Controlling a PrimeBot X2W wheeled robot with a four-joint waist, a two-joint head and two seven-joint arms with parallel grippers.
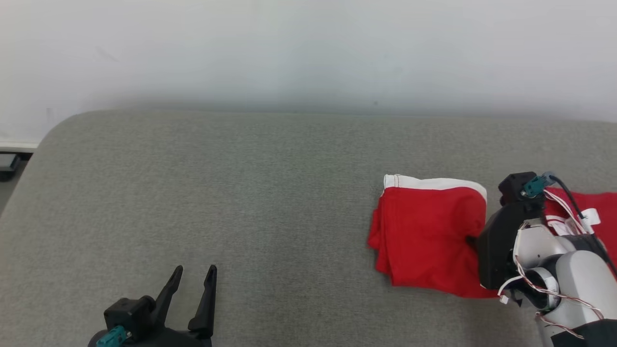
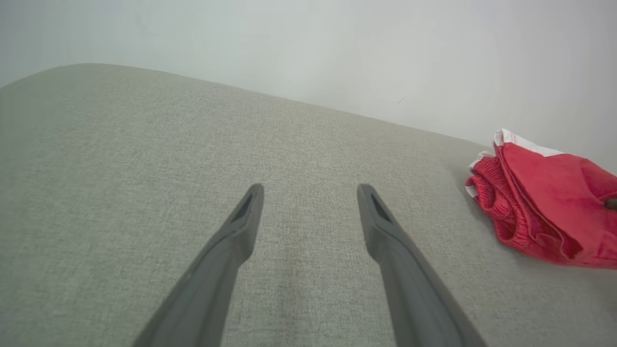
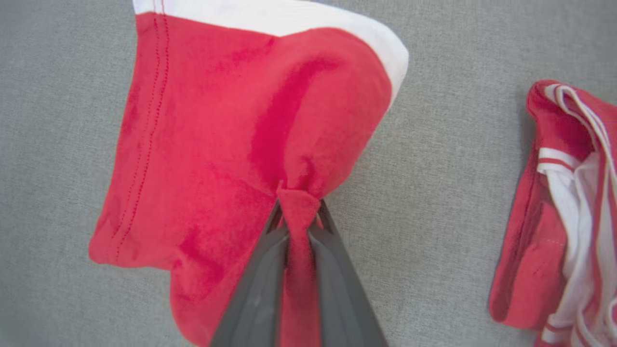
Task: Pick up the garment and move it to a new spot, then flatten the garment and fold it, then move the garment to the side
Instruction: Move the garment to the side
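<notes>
Garment (image 1: 424, 231), red w/ white band, lies folded on the grey surface (image 1: 241, 193), right side. You've got 2 red items: a 2nd garment (image 3: 540, 231) sits nearby, not touching. Right hand (image 3: 299, 212) pinches Garment's edge; left hand (image 1: 195, 270) wide open, empty, well apart.

The garment (image 3: 217, 144) in the right pincer (image 3: 300, 213) is soft red cloth with a white cloth edge and a line of stitches. The pincer's fingers (image 3: 260, 289) are smooth, dull, dark plastic. Under the pincer the desk (image 3: 443, 193) has a rough grey woven cover.
</notes>
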